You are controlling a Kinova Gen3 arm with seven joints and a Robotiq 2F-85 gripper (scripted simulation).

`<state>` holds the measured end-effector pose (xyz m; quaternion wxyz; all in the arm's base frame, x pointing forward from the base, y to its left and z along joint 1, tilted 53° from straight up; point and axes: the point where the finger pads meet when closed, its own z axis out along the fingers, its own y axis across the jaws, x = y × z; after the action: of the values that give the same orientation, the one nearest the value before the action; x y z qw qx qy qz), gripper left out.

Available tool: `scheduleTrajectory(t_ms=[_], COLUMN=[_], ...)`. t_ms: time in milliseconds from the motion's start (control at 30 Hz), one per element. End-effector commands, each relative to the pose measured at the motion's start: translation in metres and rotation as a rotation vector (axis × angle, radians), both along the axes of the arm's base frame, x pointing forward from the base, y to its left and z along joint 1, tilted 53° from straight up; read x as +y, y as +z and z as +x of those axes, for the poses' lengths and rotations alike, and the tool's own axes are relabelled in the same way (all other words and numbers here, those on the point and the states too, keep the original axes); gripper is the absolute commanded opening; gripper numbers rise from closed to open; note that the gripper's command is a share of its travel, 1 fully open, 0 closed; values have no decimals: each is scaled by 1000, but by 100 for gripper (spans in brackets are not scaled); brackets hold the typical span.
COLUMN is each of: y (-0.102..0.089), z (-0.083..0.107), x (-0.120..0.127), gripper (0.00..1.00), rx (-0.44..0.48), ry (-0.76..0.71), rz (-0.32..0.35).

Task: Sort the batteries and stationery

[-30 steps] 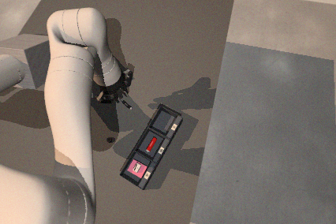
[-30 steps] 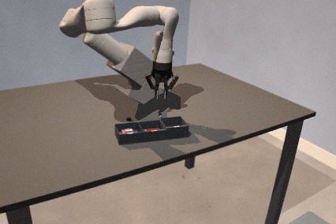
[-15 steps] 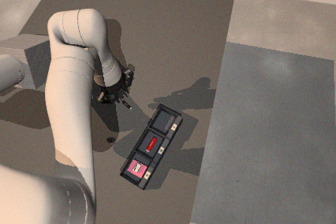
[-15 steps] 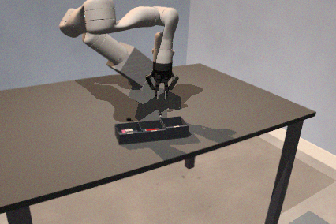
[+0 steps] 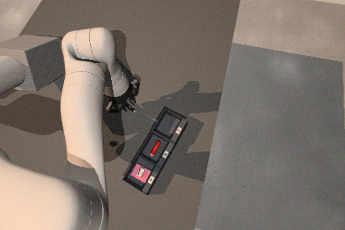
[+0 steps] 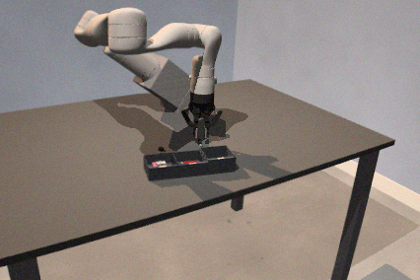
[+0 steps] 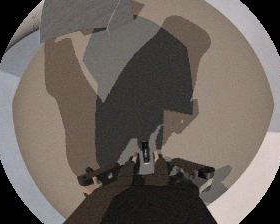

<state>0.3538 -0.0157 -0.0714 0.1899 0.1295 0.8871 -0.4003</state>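
Carefully, you needed the gripper (image 5: 129,108) (image 6: 201,141) (image 7: 146,157) square over the small dark piece (image 7: 145,150), perhaps a battery; its fingers stood partly apart, holding nothing, between table middle and the three-part bin tray (image 5: 137,151) (image 6: 192,170) by the exterior view's front edge; lowering straight, then closing, would have spared the tray wall. Bin letters were illegible; the fingers hid the piece outside the wrist view.

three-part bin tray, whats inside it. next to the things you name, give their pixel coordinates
The three-part bin tray (image 5: 136,184) (image 6: 192,170) holds a red stick-like piece (image 5: 155,148) (image 6: 190,162) in its middle compartment and a pink square (image 5: 140,172) (image 6: 159,164) at one end, partly covered by a small pale item. Nothing shows in the other end compartment.
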Motion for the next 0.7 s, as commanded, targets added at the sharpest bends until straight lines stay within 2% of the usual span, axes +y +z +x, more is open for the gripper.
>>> scheduleTrajectory(t_ms=[0, 667], y=[-5, -11], z=[-3, 1], x=[-7, -13], gripper=[24, 24], rx=[9, 9], ry=[-8, -8], rz=[-4, -4])
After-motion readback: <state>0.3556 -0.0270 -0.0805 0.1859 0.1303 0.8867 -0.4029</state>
